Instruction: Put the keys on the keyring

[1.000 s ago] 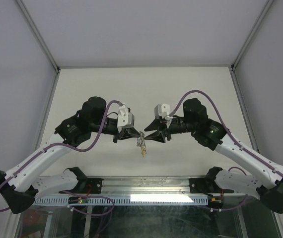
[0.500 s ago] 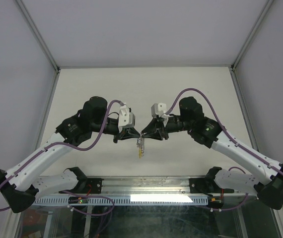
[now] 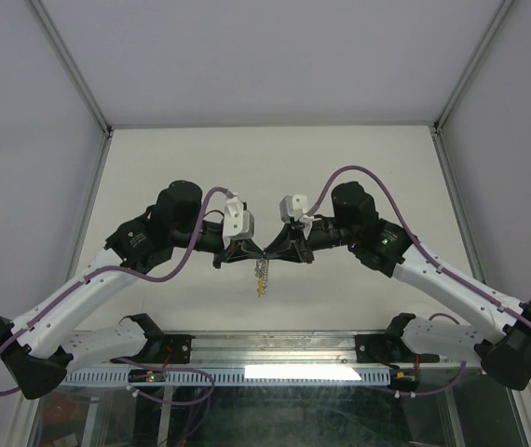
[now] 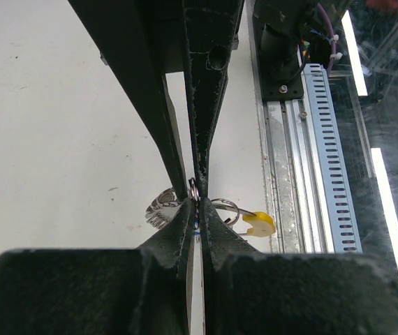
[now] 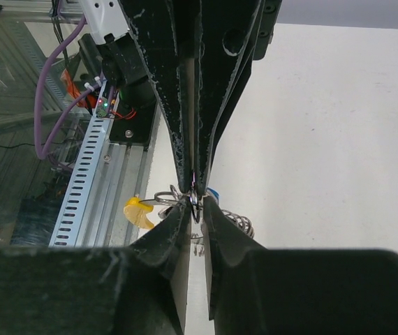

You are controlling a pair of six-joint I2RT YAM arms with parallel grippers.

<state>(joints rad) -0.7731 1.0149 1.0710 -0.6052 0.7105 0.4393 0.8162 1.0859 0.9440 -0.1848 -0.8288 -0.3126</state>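
Over the white table [image 3: 359, 168] my two grippers meet tip to tip. The left gripper [image 3: 260, 251] [image 4: 197, 204] is shut on the top of the keyring [image 3: 262, 273], which hangs below it. Its wire loop [image 4: 223, 208], ribbed silver coil [image 4: 160, 208] and yellow piece [image 4: 260, 223] show beside the fingers. A bit of blue key head [image 5: 213, 193] peeps out by the left fingers; which part they pinch is hidden. The right gripper [image 3: 270, 252] [image 5: 195, 204] stands narrowly open, its fingertips either side of a thin metal ring of the bunch. The coil [image 5: 241, 223] and yellow piece [image 5: 137, 211] hang behind it.
A slotted aluminium rail [image 3: 275, 358] [image 4: 311, 174] [image 5: 87, 181] runs along the near table edge under the bunch, with cables and the arm bases by it. Frame posts [image 3: 70, 74] stand at the table's sides.
The right gripper has moved left up to the left gripper's tips and narrowed its jaws round the ring. The left gripper has held still with the bunch.
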